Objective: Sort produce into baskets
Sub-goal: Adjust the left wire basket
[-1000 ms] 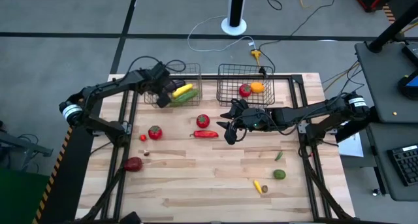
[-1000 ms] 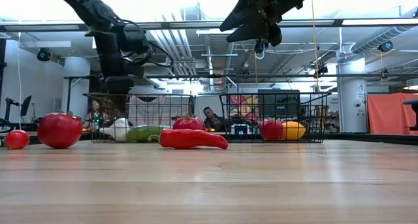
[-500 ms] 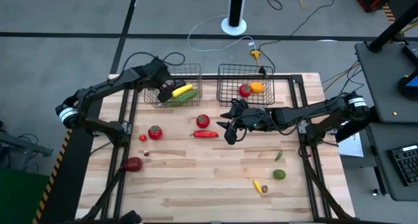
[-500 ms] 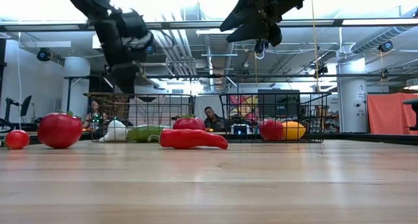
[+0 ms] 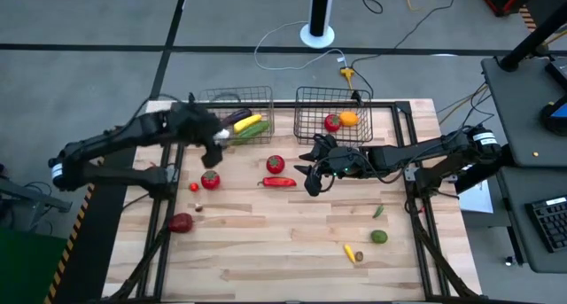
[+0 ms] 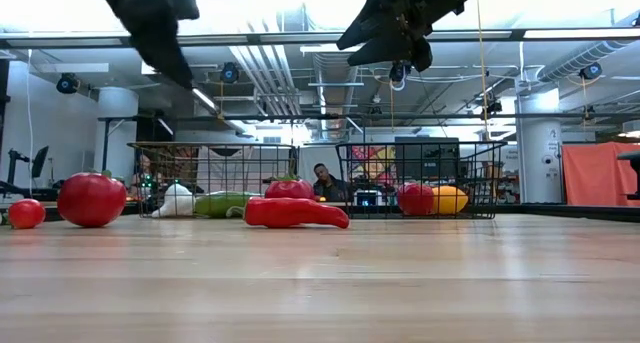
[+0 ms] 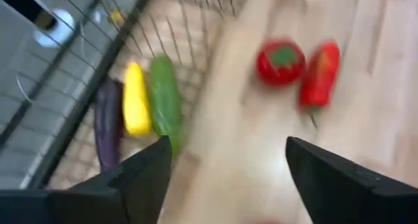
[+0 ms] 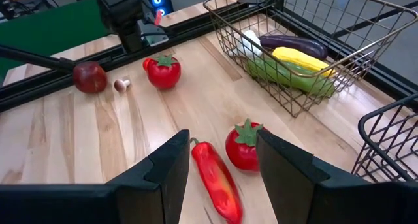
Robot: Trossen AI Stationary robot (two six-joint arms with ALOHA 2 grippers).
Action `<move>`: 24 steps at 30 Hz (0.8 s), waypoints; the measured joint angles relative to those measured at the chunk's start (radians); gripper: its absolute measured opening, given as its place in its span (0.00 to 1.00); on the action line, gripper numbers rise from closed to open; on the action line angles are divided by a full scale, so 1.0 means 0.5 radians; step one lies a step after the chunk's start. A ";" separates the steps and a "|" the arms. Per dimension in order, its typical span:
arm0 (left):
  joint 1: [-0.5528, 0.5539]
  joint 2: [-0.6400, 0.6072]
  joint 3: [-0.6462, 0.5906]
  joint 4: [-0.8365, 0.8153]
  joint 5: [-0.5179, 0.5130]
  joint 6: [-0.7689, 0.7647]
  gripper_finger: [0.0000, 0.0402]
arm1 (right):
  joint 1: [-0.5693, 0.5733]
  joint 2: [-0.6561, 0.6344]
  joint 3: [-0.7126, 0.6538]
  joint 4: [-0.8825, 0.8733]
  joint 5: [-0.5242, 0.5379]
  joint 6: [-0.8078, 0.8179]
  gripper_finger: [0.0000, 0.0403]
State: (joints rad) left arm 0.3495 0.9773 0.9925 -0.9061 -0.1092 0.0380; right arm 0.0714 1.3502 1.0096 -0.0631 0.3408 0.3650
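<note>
The left gripper (image 5: 215, 143), open and empty, hovered just near of the copper basket (image 5: 257, 103), probably between picks, so next it needed to descend on the tomato (image 5: 210, 180); the right gripper (image 5: 312, 175) waited open.

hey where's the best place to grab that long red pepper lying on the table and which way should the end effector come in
Probably the middle of the red pepper, from straight above. It lies flat on the bare table, long axis running left to right in the high view, so fingers should close across its narrow width. The tomato sits close behind it, leaving little room there. The right end effector is open and hovering nearest.
</note>
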 joint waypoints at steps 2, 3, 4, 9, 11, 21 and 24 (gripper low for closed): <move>-0.105 0.029 -0.001 -0.128 -0.014 -0.085 0.63 | 0.000 0.000 0.000 0.000 0.000 -0.003 0.42; -0.144 0.053 -0.004 -0.181 -0.010 -0.128 0.60 | 0.000 0.000 0.000 0.000 0.000 -0.003 0.42; -0.170 0.084 -0.011 -0.225 -0.008 -0.162 0.56 | 0.000 0.000 0.000 0.000 0.000 -0.003 0.42; -0.179 0.240 -0.087 -0.362 -0.155 -0.244 0.36 | 0.000 0.000 0.000 -0.006 0.001 -0.004 0.42; -0.163 0.298 -0.143 -0.374 -0.347 -0.250 0.27 | 0.000 0.000 0.000 -0.011 0.000 -0.005 0.42; -0.084 0.497 -0.204 -0.386 -0.677 -0.195 0.01 | -0.001 0.000 0.000 -0.014 0.001 -0.040 0.42; -0.032 0.509 -0.204 -0.383 -0.742 -0.153 0.02 | 0.000 0.000 0.000 -0.014 0.001 -0.042 0.42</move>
State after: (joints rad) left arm 0.3336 1.2320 0.8906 -1.0977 -0.4805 -0.0384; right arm 0.0713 1.3502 1.0096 -0.0700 0.3412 0.3438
